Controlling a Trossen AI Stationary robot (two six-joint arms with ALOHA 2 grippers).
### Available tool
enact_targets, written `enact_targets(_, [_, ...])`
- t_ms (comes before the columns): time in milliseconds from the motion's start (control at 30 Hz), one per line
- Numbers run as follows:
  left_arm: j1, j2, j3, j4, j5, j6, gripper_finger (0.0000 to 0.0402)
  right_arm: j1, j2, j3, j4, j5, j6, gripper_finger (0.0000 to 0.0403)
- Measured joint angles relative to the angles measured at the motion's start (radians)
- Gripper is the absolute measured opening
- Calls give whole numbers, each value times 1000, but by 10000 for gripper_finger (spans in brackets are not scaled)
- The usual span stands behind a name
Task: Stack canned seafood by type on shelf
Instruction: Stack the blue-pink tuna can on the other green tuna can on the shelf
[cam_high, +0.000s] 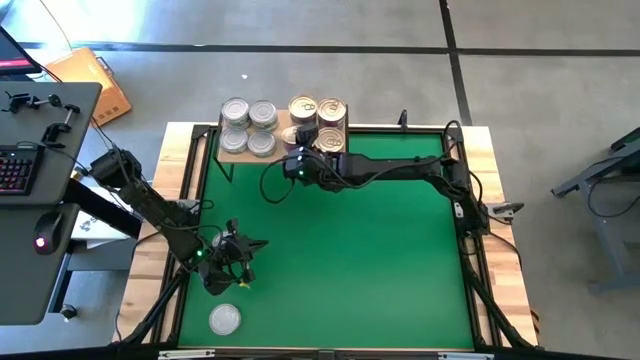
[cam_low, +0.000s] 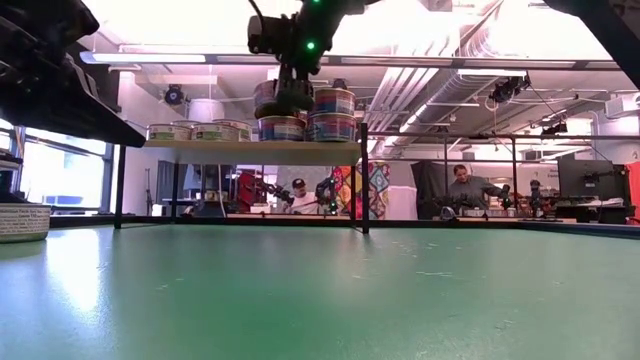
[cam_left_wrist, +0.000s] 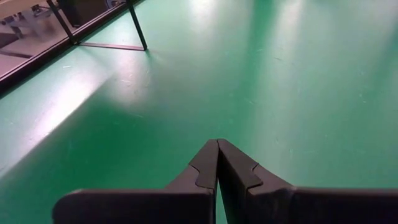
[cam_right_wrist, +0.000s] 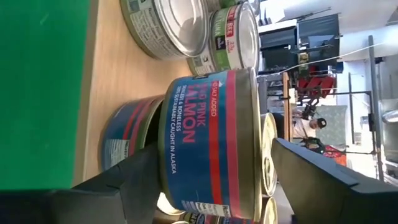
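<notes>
On the shelf (cam_high: 232, 153) at the far edge stand silver-lidded cans (cam_high: 248, 127) on the left and gold-lidded cans (cam_high: 318, 112) on the right. My right gripper (cam_right_wrist: 214, 155) is open at the shelf, its fingers on either side of a blue salmon can (cam_right_wrist: 205, 137). That can sits on top of another blue can (cam_right_wrist: 127, 134), shown in the low view as a two-high stack (cam_low: 281, 115). My left gripper (cam_left_wrist: 217, 162) is shut and holds nothing, low over the green mat near the left front (cam_high: 243, 262). One silver can (cam_high: 225, 319) stands on the mat by the near edge. My right gripper straddles the top salmon can from the near side, slanting slightly down. A clear gap shows between one finger (cam_right_wrist: 311, 174) and the can's lid end (cam_right_wrist: 252, 124). The other finger (cam_right_wrist: 140, 177) lies close by the can's bottom end; whether it touches, I cannot tell.
The shelf's thin black legs (cam_left_wrist: 138, 28) stand on the mat (cam_high: 350, 260). A black frame (cam_high: 470, 230) runs around the mat's edge. A desk with a keyboard (cam_high: 15, 170) stands off the table's left. People sit in the room beyond (cam_low: 465, 190).
</notes>
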Motion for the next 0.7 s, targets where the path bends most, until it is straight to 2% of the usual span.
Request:
enact_targets(300, [0,0,0,0,5,0,0,0,-12,0,-13,-15,9,285])
enact_targets(700, [0,0,0,0,7,0,0,2,-45,0,-88,-15,10,339])
